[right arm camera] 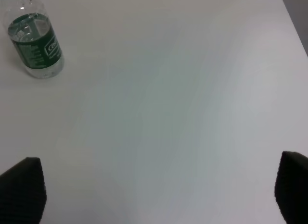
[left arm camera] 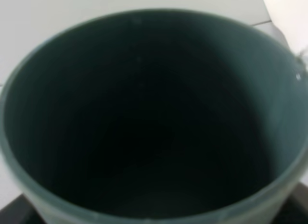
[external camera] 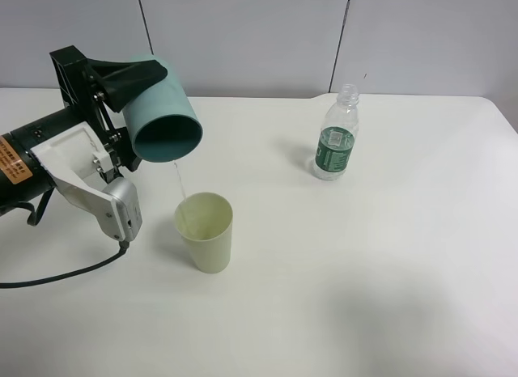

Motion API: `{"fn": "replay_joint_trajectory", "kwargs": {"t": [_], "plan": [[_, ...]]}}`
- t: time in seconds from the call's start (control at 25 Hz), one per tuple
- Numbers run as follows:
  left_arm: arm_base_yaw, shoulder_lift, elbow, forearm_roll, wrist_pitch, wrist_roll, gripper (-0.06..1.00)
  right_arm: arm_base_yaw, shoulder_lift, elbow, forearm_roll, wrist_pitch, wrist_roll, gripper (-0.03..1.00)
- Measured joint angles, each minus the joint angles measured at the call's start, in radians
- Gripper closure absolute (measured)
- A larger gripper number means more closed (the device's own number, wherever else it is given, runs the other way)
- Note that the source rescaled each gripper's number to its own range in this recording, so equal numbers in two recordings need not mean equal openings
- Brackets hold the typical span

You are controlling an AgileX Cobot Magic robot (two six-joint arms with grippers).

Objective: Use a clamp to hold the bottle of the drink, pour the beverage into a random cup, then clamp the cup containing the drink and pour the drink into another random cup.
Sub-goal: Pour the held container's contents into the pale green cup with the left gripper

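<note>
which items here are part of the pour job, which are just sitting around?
In the job:
- teal cup, tipped in the left tool, thin stream running out
- yellow-green cup, upright under the stream
- bottle, uncapped, standing apart

Lying about:
- nothing else on the table; right tool open, empty

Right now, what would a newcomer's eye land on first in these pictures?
The teal cup, tipped nearly sideways in the left gripper at the table's left, sends a thin stream of water into the pale yellow-green cup standing below. Off to the right stands the uncapped bottle, alone and upright.
</note>
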Motion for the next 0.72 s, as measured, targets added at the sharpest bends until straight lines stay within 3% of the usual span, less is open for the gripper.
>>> {"fn": "replay_joint_trajectory", "kwargs": {"t": [0.24, 0.36, 0.48, 0.72], "plan": [[0.0, 0.0, 0.0, 0.002, 0.0, 0.021, 0.93, 0.0, 0.0, 0.0, 0.0, 0.0, 0.0, -0.03], [0.0, 0.0, 0.0, 0.014, 0.0, -0.034, 0.93, 0.0, 0.0, 0.0, 0.0, 0.0, 0.0, -0.03], [0.0, 0.0, 0.0, 0.047, -0.001, -0.162, 0.93, 0.0, 0.0, 0.0, 0.0, 0.0, 0.0, -0.03], [0.0, 0.002, 0.0, 0.098, -0.002, -0.523, 0.93, 0.0, 0.0, 0.0, 0.0, 0.0, 0.0, -0.03]]}}
